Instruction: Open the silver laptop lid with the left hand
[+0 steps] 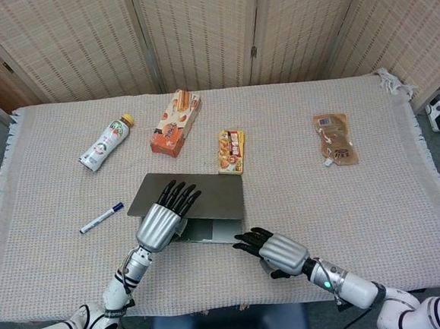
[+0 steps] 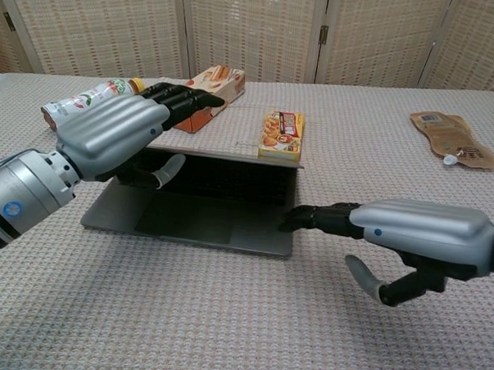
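Observation:
The silver laptop (image 1: 215, 199) lies in the middle of the cloth with its lid (image 2: 232, 154) raised part way and the dark keyboard base (image 2: 196, 224) showing beneath. My left hand (image 1: 163, 218) (image 2: 122, 134) holds the lid's left front edge, its fingers laid over the top and its thumb under it. My right hand (image 1: 276, 251) (image 2: 409, 233) reaches in from the right with fingers stretched out, and its fingertips (image 2: 299, 218) hover just above the base's front right corner. It holds nothing.
Behind the laptop lie a yoghurt bottle (image 1: 105, 143), an orange biscuit box (image 1: 175, 123) and a small snack packet (image 1: 232, 151). A brown pouch (image 1: 334, 138) lies at the far right, and a blue-capped marker (image 1: 101, 217) lies left of the laptop.

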Tool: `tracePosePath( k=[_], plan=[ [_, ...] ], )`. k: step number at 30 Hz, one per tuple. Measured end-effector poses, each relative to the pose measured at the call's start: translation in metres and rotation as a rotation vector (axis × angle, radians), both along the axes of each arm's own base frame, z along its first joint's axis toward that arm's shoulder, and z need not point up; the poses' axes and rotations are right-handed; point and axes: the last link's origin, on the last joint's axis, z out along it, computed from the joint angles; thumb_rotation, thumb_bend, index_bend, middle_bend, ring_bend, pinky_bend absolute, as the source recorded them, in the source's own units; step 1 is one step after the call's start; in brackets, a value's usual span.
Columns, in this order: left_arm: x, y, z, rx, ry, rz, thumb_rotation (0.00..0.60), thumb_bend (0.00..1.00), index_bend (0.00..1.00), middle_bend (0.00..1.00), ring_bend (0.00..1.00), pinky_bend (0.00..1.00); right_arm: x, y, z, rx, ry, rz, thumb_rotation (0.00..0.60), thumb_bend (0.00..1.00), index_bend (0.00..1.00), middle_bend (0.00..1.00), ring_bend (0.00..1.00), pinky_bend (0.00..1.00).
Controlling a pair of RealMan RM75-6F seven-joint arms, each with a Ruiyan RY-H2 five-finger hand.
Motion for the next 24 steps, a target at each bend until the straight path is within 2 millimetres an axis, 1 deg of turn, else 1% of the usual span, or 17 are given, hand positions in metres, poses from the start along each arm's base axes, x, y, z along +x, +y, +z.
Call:
tracePosePath(
  k=[5, 9, 17, 24],
  plan=[
    [0.002, 0.002, 0.0, 0.001, 0.012, 0.003, 0.6, 0.64, 0.04, 0.11, 0.03, 0.0, 0.012, -0.02, -0.024, 0.019, 0.032, 0.008, 0.551, 0.86, 0.0, 0.01, 0.02, 0.0],
    [0.003, 0.003, 0.0, -0.001, 0.02, 0.005, 0.6, 0.64, 0.04, 0.11, 0.03, 0.0, 0.017, -0.03, -0.037, 0.018, 0.055, 0.016, 0.552, 0.86, 0.0, 0.01, 0.02, 0.0],
    [0.008, 0.006, 0.0, -0.004, 0.042, -0.004, 0.6, 0.64, 0.04, 0.11, 0.03, 0.0, 0.021, -0.036, -0.054, 0.028, 0.107, 0.045, 0.55, 0.86, 0.0, 0.01, 0.02, 0.0],
    [0.011, 0.011, 0.004, 0.002, 0.05, 0.005, 0.6, 0.63, 0.04, 0.11, 0.02, 0.0, 0.02, -0.036, -0.06, 0.027, 0.149, 0.077, 0.549, 0.86, 0.0, 0.02, 0.02, 0.0]
  ],
)
